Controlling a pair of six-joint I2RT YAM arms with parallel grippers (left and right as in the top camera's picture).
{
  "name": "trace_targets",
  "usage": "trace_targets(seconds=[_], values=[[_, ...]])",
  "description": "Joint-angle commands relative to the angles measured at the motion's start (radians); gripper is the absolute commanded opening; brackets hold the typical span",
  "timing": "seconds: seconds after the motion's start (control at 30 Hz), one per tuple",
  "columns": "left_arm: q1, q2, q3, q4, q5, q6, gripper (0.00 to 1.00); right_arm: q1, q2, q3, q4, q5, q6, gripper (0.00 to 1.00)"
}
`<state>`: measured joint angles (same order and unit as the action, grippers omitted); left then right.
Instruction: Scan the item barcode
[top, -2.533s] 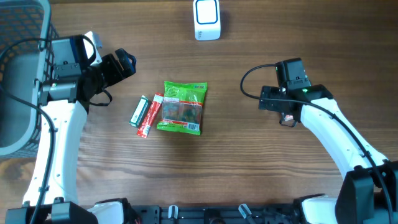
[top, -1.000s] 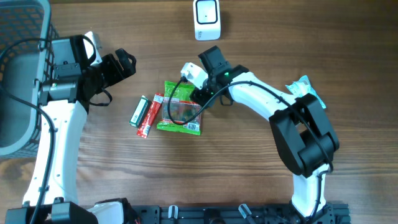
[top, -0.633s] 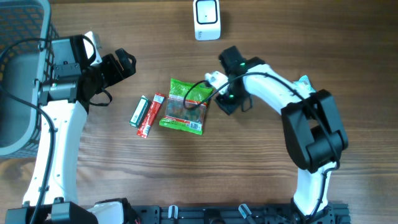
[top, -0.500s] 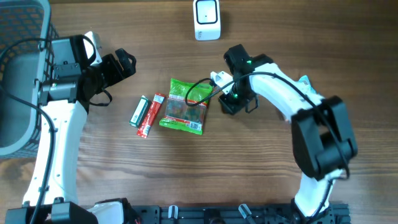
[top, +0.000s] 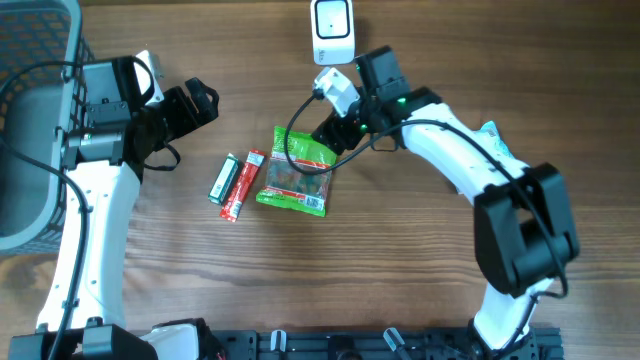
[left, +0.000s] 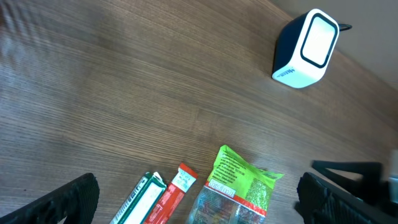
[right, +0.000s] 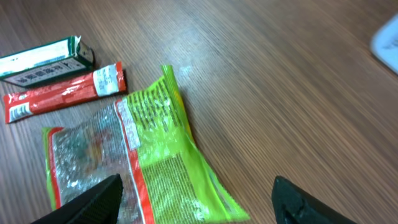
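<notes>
Brown wood-grain table (top: 420, 260), and the green snack bag (top: 295, 170) lies flat in the middle of it, touching nothing but the tabletop. Here is the change: the right gripper (top: 335, 130), parked well off to the bag's right a moment ago, has swept in over the bag, backed off to its right edge, and now hangs at its upper right corner. The bag has not left the table. It has only been nudged and twisted a little clockwise, so that first go reads as a miss, and the scan is barely begun.

The wrist view shows the right gripper (right: 196, 180) with fingers spread apart and nothing between them, the bag (right: 149, 155) lying just below. The left gripper (top: 200, 100) waits up and left of the bag, jaws as wide as they go, empty.

The scanner (top: 332, 30) stands beyond the bag's top edge, close behind the right gripper, so the carry should be short once the bag is pinched. Whether the barcode faces up I cannot tell.

Just left of the bag, not quite touching it, lies a red stick pack (top: 240, 185), with a green-and-white pack (top: 224, 180) beside that. The wrist cable (top: 292, 150) loops over the bag's top. The basket (top: 30, 60) sits far left.
</notes>
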<state>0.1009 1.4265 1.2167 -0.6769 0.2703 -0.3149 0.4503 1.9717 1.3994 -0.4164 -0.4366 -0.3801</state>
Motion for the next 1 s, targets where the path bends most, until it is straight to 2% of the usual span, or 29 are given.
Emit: trace_targets(seconds=[0.0, 0.07, 0.13, 0.17, 0.23, 0.33, 0.37, 0.4, 0.43, 0.47, 0.77, 0.97], values=[[0.003, -0.010, 0.000, 0.003, 0.000, 0.020, 1.00, 0.047, 0.084, -0.001, 0.044, -0.043, -0.117, 0.78], [0.003, -0.010, 0.000, 0.003, 0.000, 0.020, 1.00, 0.068, 0.112, -0.001, 0.067, -0.043, -0.165, 0.84], [0.003, -0.010, 0.000, 0.003, 0.000, 0.020, 1.00, 0.088, 0.129, -0.001, 0.090, -0.043, -0.178, 0.85], [0.003, -0.010, 0.000, 0.003, 0.000, 0.020, 1.00, 0.094, 0.131, -0.001, 0.093, -0.034, -0.177, 0.82], [0.003, -0.010, 0.000, 0.003, 0.000, 0.020, 1.00, 0.096, 0.130, -0.001, 0.074, 0.021, -0.161, 0.68], [0.003, -0.010, 0.000, 0.003, 0.000, 0.020, 1.00, 0.085, 0.130, -0.001, 0.006, 0.120, -0.114, 0.57], [0.003, -0.010, 0.000, 0.003, 0.000, 0.020, 1.00, 0.078, 0.131, -0.001, -0.003, 0.096, -0.115, 0.57], [0.003, -0.010, 0.000, 0.003, 0.000, 0.020, 1.00, 0.074, 0.131, -0.001, -0.001, 0.040, -0.119, 0.71], [0.003, -0.010, 0.000, 0.003, 0.000, 0.020, 1.00, 0.074, 0.131, -0.001, 0.007, 0.019, -0.121, 0.78], [0.003, -0.010, 0.000, 0.003, 0.000, 0.020, 1.00, 0.074, 0.132, -0.001, 0.011, 0.007, -0.136, 0.80], [0.003, -0.010, 0.000, 0.003, 0.000, 0.020, 1.00, 0.102, 0.133, -0.001, -0.026, -0.014, -0.167, 0.80], [0.003, -0.010, 0.000, 0.003, 0.000, 0.020, 1.00, 0.100, 0.133, -0.001, -0.156, -0.002, -0.167, 0.79]])
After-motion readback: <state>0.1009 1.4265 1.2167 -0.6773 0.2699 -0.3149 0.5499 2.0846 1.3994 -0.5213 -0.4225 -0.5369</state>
